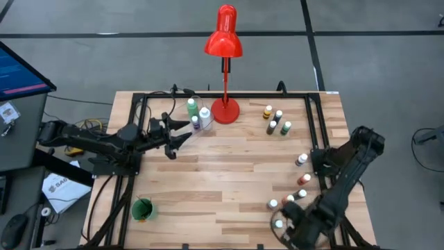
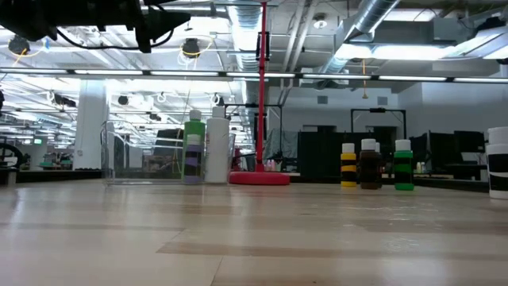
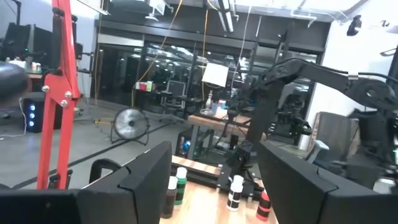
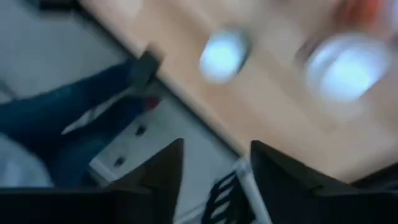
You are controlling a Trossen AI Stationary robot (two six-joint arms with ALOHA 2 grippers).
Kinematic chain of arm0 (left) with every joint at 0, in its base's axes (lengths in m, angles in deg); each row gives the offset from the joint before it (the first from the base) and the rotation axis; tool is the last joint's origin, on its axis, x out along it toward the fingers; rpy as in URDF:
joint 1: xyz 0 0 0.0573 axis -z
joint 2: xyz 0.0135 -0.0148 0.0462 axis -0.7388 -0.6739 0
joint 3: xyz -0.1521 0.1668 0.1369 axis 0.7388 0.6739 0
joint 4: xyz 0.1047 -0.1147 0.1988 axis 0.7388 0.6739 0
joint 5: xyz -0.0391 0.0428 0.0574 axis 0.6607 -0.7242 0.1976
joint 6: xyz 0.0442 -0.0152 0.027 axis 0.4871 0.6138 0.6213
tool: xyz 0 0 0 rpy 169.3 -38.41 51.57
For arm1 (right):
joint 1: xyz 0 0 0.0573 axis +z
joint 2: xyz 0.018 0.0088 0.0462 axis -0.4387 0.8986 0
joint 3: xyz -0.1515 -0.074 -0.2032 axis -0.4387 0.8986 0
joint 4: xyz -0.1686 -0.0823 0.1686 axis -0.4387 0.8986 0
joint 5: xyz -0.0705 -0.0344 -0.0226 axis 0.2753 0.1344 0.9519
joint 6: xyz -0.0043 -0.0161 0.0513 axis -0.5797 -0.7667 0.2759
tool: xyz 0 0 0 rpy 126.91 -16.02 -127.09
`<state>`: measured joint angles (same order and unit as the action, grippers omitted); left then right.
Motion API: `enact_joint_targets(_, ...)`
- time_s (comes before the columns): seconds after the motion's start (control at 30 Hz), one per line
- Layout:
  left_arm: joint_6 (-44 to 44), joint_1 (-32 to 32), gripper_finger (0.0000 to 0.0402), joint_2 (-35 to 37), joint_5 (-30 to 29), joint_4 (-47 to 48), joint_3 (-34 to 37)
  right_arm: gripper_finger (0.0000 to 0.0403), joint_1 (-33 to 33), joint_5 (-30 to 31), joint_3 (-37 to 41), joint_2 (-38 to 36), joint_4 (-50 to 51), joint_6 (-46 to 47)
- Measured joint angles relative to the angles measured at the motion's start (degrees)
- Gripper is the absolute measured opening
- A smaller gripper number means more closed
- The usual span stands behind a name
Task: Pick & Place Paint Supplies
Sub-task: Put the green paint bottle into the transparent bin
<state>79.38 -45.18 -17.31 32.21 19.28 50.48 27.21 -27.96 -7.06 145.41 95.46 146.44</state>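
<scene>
1. Bottles [image 1: 277, 122] cluster upper right and along the right edge, within the right arm's reach.
2. Left gripper [image 1: 182, 137], jaws apart and empty, hovers near the clear bin [image 1: 198, 119].
3. Right gripper [image 1: 288, 221] sits lower right over a white-capped bottle [image 1: 279, 223]; its jaws stand apart, gripping nothing.

From my console: a red lamp [image 1: 223, 35] over my pale wood table [image 1: 222, 173], green cup [image 1: 143, 208], and yellow-and-black striped bottle [image 2: 348, 165].

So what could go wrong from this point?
The right gripper hangs low over bottles crowded at the table's near right edge; a sideways move could knock one, like the white-capped bottle, off the table. The left gripper, jaws open, is raised beside the clear container and the lamp's base; a swing there could tip them.
</scene>
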Motion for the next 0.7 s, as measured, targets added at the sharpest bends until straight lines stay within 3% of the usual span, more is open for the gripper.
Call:
enact_joint_targets(0.2,-1.3,0.6,0.0227,0.0,-2.1,0.0,0.0,0.0019,4.0,-1.4,0.0,5.3,-3.7,11.3)
enact_joint_targets(0.43,-1.3,0.6,0.0227,0.0,-2.6,-0.1,0.0,0.0006,3.0,-2.9,0.0,12.9,-7.7,10.8)
enact_joint_targets(0.7,-1.3,0.6,0.0227,0.0,-2.7,-0.1,0.0,0.0002,-2.8,-3.5,0.0,17.8,-7.0,-1.1)
